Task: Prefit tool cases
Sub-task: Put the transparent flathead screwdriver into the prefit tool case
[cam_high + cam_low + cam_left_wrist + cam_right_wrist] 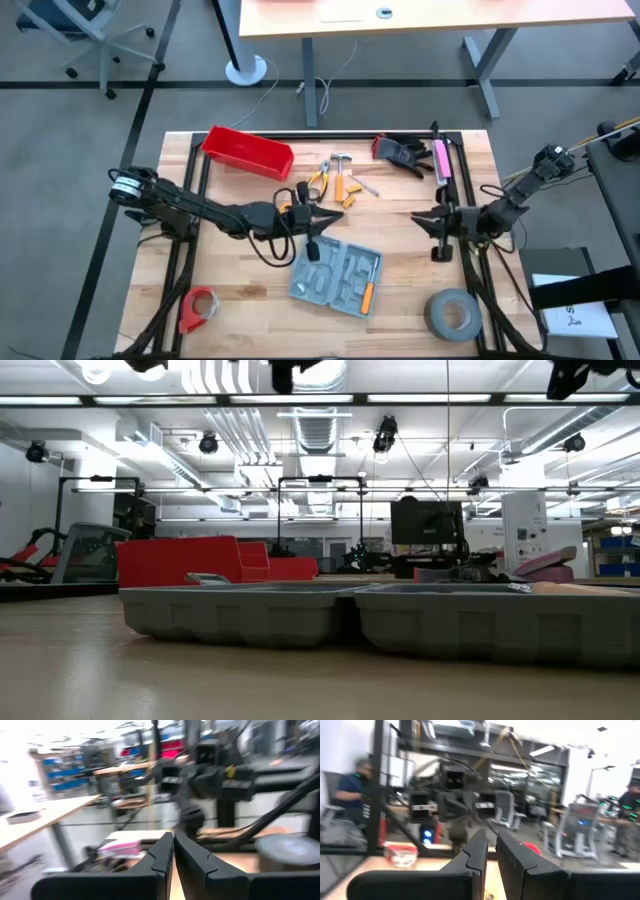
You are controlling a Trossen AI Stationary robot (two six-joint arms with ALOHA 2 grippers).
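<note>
Overhead, tool case (337, 274) lies open at six o'clock on the worktop (400, 240); left pincer (322, 222) hovers closed above its ten o'clock corner. Right pincer (428, 220), closed and empty, moves at three. Low view: its trays sit flat. A closed descent risks shoving it.

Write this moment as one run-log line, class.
left hand: shut, empty, above tool case | right hand: shut, empty, moving | tool case: open, flat on table

One open tool case (337, 276), one red bin (247, 151), two tape rolls: grey (452, 314), red (198, 306); two pincers: left (337, 217), right (418, 217).
</note>
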